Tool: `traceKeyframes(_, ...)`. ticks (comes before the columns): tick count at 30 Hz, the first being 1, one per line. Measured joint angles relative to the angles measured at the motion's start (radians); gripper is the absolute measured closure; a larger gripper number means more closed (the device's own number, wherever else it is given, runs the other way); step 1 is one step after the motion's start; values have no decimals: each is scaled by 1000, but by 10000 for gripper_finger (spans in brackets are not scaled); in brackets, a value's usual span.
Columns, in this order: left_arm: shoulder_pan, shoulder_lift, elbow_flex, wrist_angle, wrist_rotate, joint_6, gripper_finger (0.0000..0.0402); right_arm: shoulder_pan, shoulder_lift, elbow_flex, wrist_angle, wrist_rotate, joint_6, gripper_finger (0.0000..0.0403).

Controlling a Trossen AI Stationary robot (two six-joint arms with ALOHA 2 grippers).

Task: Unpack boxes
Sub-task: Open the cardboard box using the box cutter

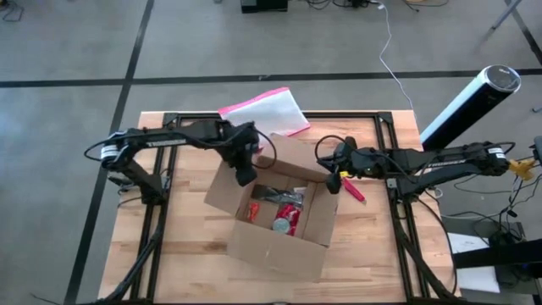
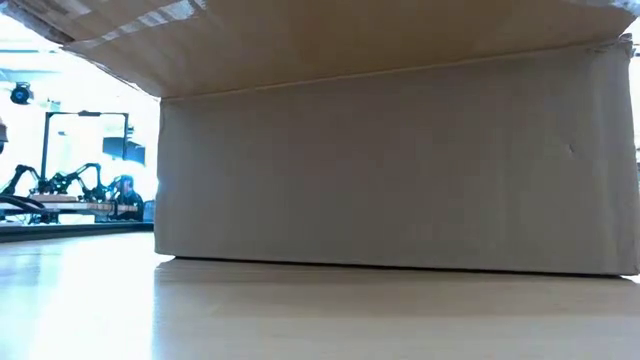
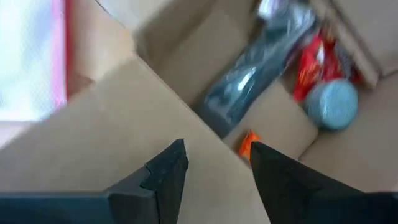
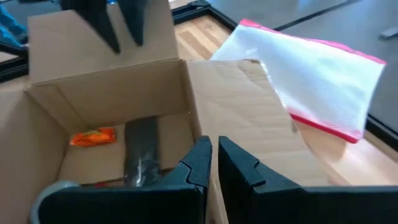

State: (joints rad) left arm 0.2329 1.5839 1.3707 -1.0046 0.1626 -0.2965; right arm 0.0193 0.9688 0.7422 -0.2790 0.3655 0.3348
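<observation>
The brown cardboard box [image 1: 279, 246] stands open on the middle of the table, its flaps spread outward. Inside lie a dark packet [image 3: 249, 81], red packets [image 3: 314, 59], a grey round lid [image 3: 333, 102] and an orange bit [image 4: 93, 135]. My left gripper [image 3: 214, 152] hangs open over the box's far left flap [image 3: 124, 112]; I cannot tell whether it touches the flap. My right gripper [image 4: 214, 146] is shut at the box's far right edge. The low view shows mostly the box's near wall [image 2: 400, 170]. My right gripper has the top edge of the box's wall [image 4: 198, 127], where a flap [image 4: 249, 112] folds outward, between its two fingers. One finger is on the box's inner side and one on the flap's side. The fingers come from the table's right, slanting down. The box rests on the table.
A translucent pouch with a pink edge [image 1: 264, 108] lies on the table's far side, just behind the box. A small red thing [image 1: 354, 191] lies on the table right of the box, under my right arm. A black and white cylinder [image 1: 470, 102] stands off the table's right far corner.
</observation>
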Motion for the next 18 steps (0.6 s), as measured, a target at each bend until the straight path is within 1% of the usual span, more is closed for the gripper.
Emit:
traceKeyframes(2,0,26,7,-32,39,20,216,0,0,0,2,5,16,391)
traceKeyframes(5,0,52,13,-30,73,2,185,0,0,0,-3,2,18,391)
traceKeyframes(8,-1,64,18,-31,79,-21,153,0,0,0,-7,2,18,391)
traceKeyframes(11,-1,72,18,-32,41,-49,128,0,0,0,-8,2,12,391)
traceKeyframes(14,-2,89,17,-30,12,-69,116,0,0,-1,-8,2,8,391)
traceKeyframes(18,-1,121,17,-18,-22,-87,119,0,0,-4,-11,2,5,391)
